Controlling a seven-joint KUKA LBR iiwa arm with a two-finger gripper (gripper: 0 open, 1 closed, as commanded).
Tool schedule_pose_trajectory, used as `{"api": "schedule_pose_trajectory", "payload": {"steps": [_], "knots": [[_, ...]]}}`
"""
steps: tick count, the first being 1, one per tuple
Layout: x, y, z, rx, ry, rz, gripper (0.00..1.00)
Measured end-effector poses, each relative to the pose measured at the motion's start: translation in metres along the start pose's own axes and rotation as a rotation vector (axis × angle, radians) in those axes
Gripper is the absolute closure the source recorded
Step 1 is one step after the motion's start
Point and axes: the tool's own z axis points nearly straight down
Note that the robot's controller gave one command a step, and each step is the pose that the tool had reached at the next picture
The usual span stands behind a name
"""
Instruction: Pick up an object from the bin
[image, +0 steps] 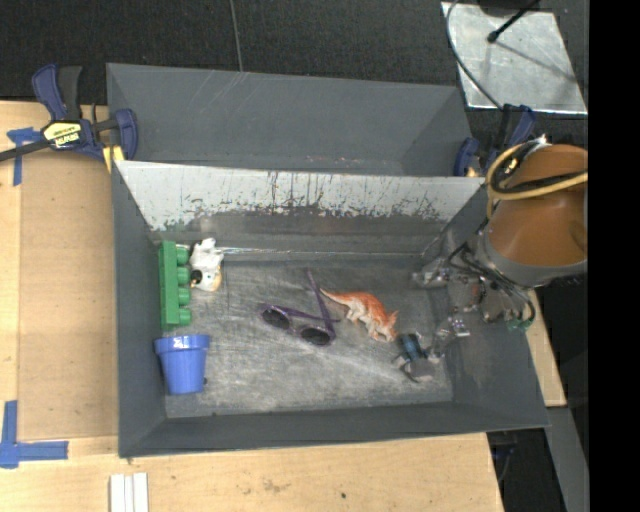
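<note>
neighbouring the gripper (446, 318), its grip state unclear: small dark toy (412, 354), orange dinosaur (366, 311), purple sunglasses (300, 322)

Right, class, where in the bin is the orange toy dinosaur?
In the camera view, the orange toy dinosaur lies on the floor of the bin, just right of centre, with the purple sunglasses close on its left.
</note>
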Motion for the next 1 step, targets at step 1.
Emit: {"api": "schedule_pose_trajectory", "payload": {"steps": [1], "knots": [[-0.0787,0.0093,0.0533,-0.001,0.003,-0.074,1.0]]}}
